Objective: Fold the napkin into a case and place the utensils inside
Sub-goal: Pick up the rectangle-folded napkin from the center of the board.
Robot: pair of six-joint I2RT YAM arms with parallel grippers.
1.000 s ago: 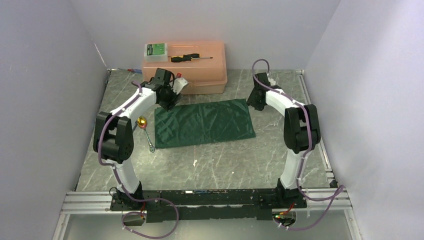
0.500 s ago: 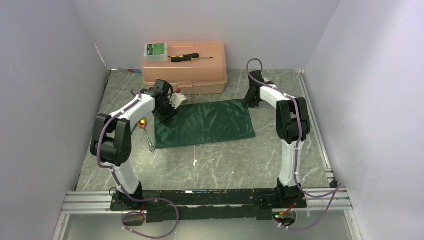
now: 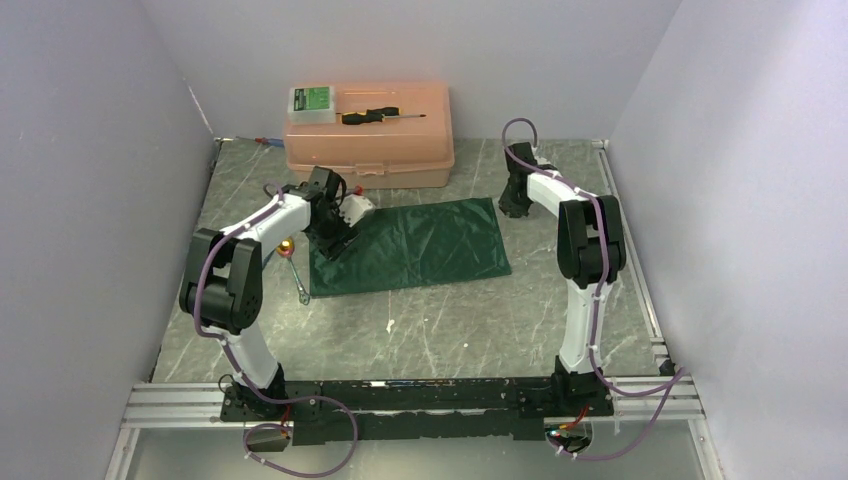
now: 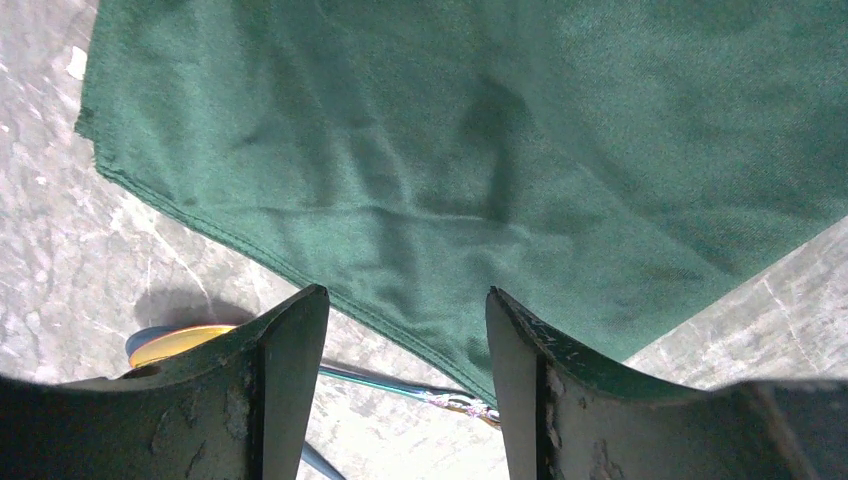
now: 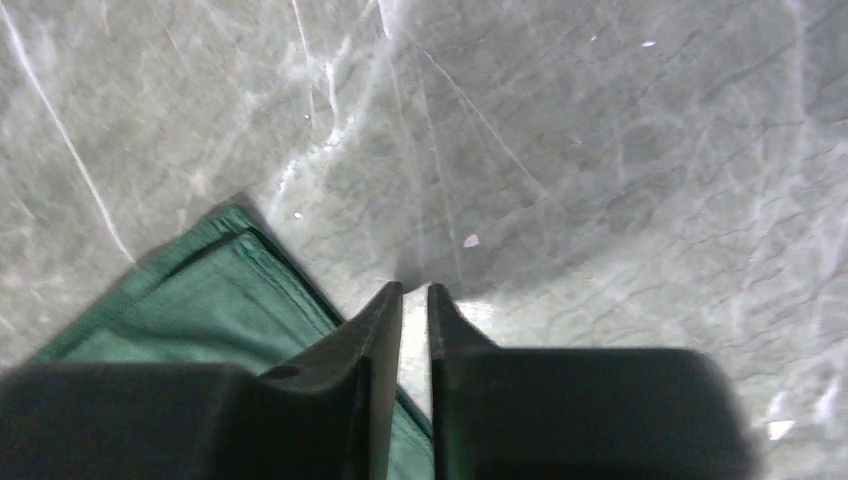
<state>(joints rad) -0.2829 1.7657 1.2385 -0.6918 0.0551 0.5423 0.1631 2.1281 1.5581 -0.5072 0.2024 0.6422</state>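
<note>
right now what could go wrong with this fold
1. The right claw is nearly shut beside the napkin corner, with bare table showing in its gap: it may lift without cloth.
2. The left claw hangs open over the napkin's edge with the utensils right next to it: closing there could snag or knock them.

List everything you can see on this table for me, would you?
napkin: one, dark green, flat mid-table.
gold-headed utensil: one, beside the napkin's left edge.
blue utensil: one, thin, next to it.
storage box: one, pale orange, back of table.
screwdriver: one, black-handled, on the box lid.
small pack: one, green and white, also on the lid.
table: one, grey marbled.
left gripper: black, open over the napkin's left edge.
right gripper: black, nearly closed, at the napkin's far right corner.
</note>
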